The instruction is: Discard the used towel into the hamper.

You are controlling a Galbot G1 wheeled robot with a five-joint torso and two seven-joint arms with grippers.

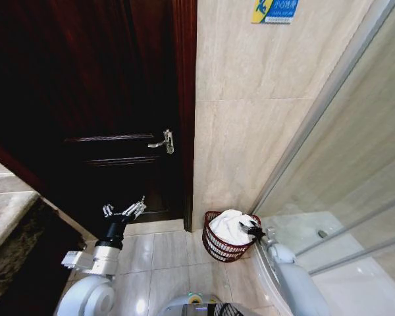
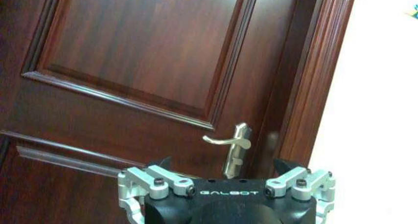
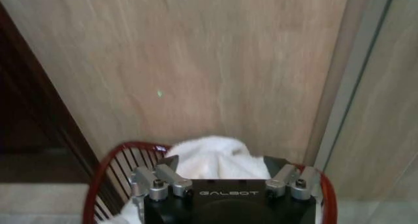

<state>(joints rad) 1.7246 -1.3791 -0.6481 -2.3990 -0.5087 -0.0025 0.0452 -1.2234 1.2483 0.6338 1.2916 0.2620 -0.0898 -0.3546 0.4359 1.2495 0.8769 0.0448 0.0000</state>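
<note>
The hamper (image 1: 215, 249), a small dark red wire basket, stands on the floor in the corner between the tiled wall and the shower screen. The white used towel (image 1: 229, 225) is heaped inside it and bulges above the rim. My right gripper (image 1: 253, 232) hangs over the hamper's right side, just above the towel. In the right wrist view the right gripper (image 3: 222, 160) is open, its fingers spread either side of the towel (image 3: 212, 153), inside the red rim of the hamper (image 3: 137, 145). My left gripper (image 1: 125, 210) is held up open in front of the door (image 2: 222, 164), holding nothing.
A dark wooden door (image 1: 105, 99) with a silver lever handle (image 1: 164, 141) fills the left. A glass shower screen (image 1: 355, 164) and its white curb run along the right. A stone counter (image 1: 6, 224) juts in at the far left. Pale floor tiles (image 1: 164, 257) lie between.
</note>
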